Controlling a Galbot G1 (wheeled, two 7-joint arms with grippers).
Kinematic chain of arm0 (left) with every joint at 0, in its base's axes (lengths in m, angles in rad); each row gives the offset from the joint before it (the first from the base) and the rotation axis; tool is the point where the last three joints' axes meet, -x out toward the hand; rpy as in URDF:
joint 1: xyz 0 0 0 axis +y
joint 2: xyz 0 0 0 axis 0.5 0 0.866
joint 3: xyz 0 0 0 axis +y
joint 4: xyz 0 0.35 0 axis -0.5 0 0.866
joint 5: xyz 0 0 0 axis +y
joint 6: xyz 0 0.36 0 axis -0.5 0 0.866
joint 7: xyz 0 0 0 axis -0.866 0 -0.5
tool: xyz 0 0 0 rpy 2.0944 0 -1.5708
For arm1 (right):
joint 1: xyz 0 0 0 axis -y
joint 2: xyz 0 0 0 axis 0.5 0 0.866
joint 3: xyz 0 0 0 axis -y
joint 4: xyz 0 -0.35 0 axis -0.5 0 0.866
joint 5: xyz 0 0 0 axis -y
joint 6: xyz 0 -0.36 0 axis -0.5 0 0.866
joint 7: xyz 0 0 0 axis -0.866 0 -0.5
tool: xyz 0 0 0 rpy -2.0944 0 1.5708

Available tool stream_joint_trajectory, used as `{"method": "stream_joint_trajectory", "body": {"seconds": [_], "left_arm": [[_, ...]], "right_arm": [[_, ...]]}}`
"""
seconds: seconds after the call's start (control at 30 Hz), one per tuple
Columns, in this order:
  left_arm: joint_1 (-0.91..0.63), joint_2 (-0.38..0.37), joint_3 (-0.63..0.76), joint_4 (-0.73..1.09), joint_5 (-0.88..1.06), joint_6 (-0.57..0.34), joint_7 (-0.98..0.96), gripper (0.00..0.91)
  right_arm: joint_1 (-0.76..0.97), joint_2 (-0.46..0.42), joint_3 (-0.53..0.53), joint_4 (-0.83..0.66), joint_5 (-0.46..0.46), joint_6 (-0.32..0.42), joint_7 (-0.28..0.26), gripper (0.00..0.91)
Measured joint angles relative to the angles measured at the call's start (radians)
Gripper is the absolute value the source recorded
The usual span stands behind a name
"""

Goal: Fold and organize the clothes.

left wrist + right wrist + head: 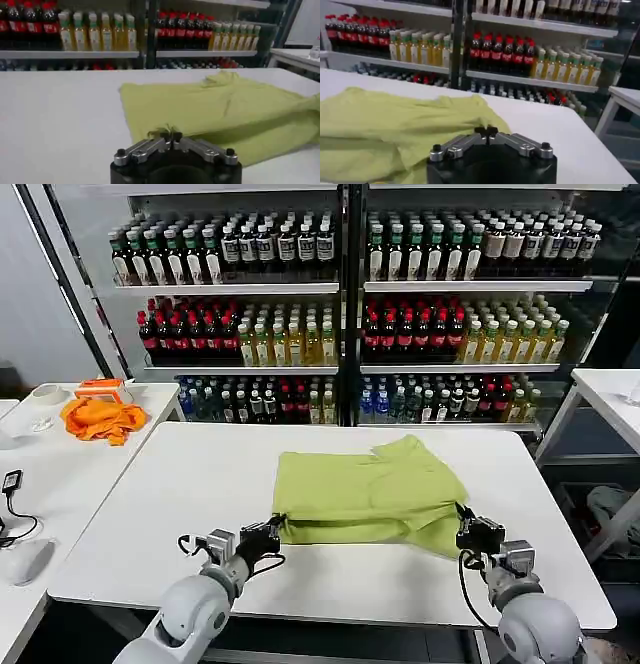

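The clothes are one light yellow-green T-shirt (365, 492) lying partly folded on the white table (180, 494), with a sleeve poking out toward the shelves. My left gripper (276, 529) is shut on the shirt's near left corner (165, 131). My right gripper (467, 531) is shut on the near right corner (482, 125). In the left wrist view the shirt (225, 112) spreads away from the gripper (171, 136); in the right wrist view the cloth (395, 125) bunches beside the gripper (486, 131).
An orange cloth (100, 418) and a white bowl (45, 396) lie on a side table at the left, with a mouse (28, 560) and cable nearer. Shelves of bottles (340, 304) stand behind. Another white table (615, 399) is at the right.
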Motion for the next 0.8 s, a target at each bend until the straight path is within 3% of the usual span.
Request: {"method": "stream_joint_trajectory", "body": {"seconds": [0.03, 0.07, 0.43, 0.8], "left_arm": [[-0.008, -0.001, 0.003, 0.009, 0.006, -0.002, 0.001, 0.635], [-0.016, -0.002, 0.006, 0.017, 0.01, -0.003, 0.001, 0.907], [-0.049, -0.016, 0.003, 0.055, 0.043, -0.008, -0.004, 0.907], [0.007, -0.021, -0.04, 0.032, 0.053, -0.014, -0.013, 0.907]], "right_arm": [[0.007, 0.0, -0.006, -0.008, 0.0, -0.001, -0.001, 0.907], [0.014, 0.0, -0.012, -0.016, -0.001, -0.004, -0.002, 0.907], [0.028, 0.012, -0.027, -0.043, -0.016, -0.01, -0.025, 0.907], [-0.058, 0.035, 0.044, -0.014, -0.023, -0.01, -0.023, 0.907]]}}
